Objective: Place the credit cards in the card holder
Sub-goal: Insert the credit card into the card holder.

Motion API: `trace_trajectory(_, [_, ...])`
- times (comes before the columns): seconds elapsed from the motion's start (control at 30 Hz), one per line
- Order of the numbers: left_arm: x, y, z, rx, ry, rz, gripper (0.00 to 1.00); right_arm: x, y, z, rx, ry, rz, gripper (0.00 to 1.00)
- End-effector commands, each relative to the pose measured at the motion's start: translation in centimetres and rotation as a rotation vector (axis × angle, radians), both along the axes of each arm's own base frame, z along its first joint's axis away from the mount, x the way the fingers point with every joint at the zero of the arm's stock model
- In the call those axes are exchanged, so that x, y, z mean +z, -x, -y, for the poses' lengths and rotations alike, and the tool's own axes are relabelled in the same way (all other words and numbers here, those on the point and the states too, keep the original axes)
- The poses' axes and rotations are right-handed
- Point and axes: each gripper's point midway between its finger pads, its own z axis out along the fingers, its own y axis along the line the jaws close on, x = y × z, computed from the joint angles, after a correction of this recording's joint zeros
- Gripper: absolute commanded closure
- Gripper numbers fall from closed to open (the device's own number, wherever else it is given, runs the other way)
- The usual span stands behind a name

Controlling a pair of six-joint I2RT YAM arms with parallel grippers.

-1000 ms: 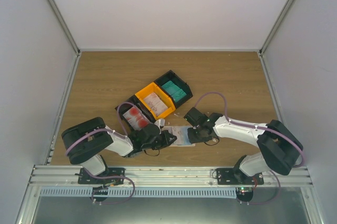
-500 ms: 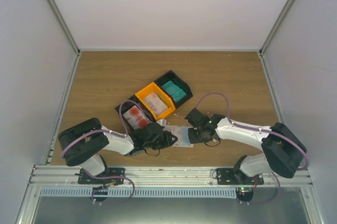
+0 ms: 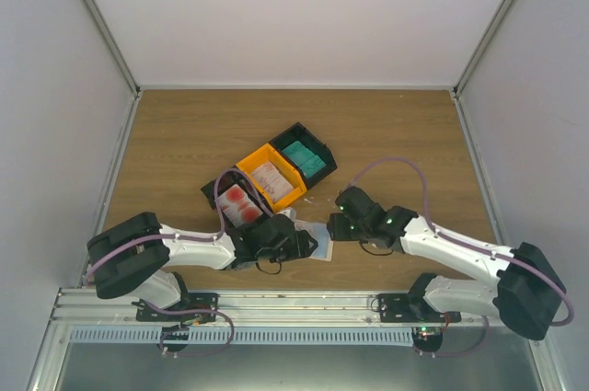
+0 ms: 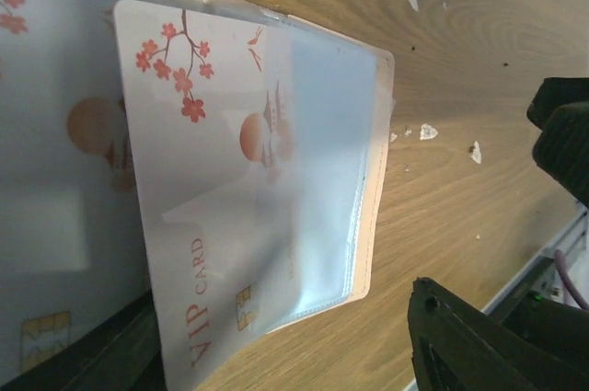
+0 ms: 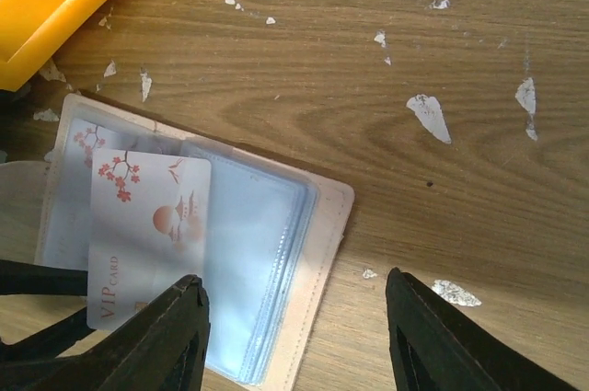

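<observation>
From above, the left gripper (image 3: 306, 244) hides most of the card holder (image 3: 322, 236). Its wrist view crops a credit card (image 4: 230, 216) at the corner.

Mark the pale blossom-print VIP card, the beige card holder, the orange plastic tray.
pale blossom-print VIP card (image 5: 147, 235): right wrist view, middle of its printed face.
beige card holder (image 5: 324, 244): right wrist view, bare beige right border.
orange plastic tray (image 5: 55, 5): right wrist view, its outer wall.

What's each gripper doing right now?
Left gripper: open, gripping nothing.
Right gripper: open, empty.
</observation>
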Motion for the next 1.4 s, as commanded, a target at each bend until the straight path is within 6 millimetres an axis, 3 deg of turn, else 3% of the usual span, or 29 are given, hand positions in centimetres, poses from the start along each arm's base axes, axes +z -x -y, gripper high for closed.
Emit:
trace_trajectory(0.0, [-0.3,0.4,-1.5,0.027,-0.146,0.030,0.30,0.6,-0.2,0.0,-0.016,-0.042,0.057,0.45])
trace_trajectory(0.13, [-0.4,1.5,-2.2,0.031,-0.218,0.022,0.18,0.8,-0.2,0.2,-0.013,-0.057,0.085,0.44])
trace_trajectory(0.43, [0.7,2.5,-3.3,0.038,-0.256,0.024,0.09,0.1,0.6,0.5,0.005,-0.101,0.095,0.49])
trace_trajectory(0.5, [1.2,2.3,-3.4,0.043,-0.254,0.035,0.11,-0.2,0.8,0.5,0.013,-0.097,0.086,0.49])
trace_trajectory(0.63, [2.8,0.9,-3.5,0.063,-0.257,0.092,0.27,-0.5,0.9,0.2,0.020,-0.105,0.075,0.50])
trace_trajectory(0.77, [3.7,-0.9,-3.0,0.072,-0.248,0.111,0.40,-1.0,1.2,-0.2,0.031,-0.118,0.054,0.57])
trace_trajectory(1.0, [1.9,-3.2,-3.8,0.096,-0.314,0.068,0.39,-3.3,3.0,-0.7,0.074,-0.107,-0.076,0.54])
trace_trajectory(1.37, [-0.2,-3.6,-3.2,0.050,-0.305,0.013,0.48,-4.9,4.0,-1.8,0.130,-0.111,-0.162,0.57])
